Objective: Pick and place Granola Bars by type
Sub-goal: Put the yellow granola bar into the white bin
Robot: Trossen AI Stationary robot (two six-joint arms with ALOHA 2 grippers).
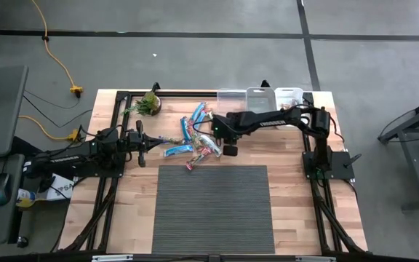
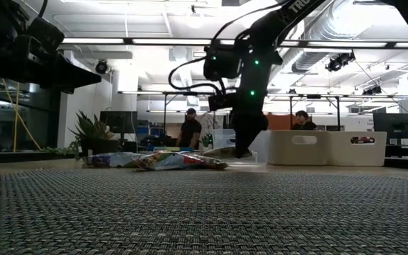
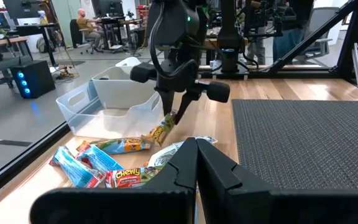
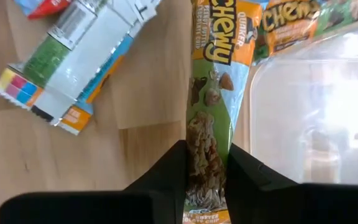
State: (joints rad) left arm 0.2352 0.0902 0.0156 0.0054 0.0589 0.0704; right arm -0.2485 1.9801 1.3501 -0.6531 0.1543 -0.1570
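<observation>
Right end effector clenched on yellow-green bar at pile's far side; lift clear, drop in matching bin. Left end effector closed, empty.

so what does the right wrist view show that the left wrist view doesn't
Only the right wrist view shows the print on the held yellow-green bar, pinched between the right hand's fingers, and a white wrapper with coloured squares beside it. Only the left wrist view shows the right hand from outside lifting that bar's end, the blue bars, the grey mat, the shut left hand and people in the room behind. Both show the bar, the clear bin and the wooden table.
</observation>
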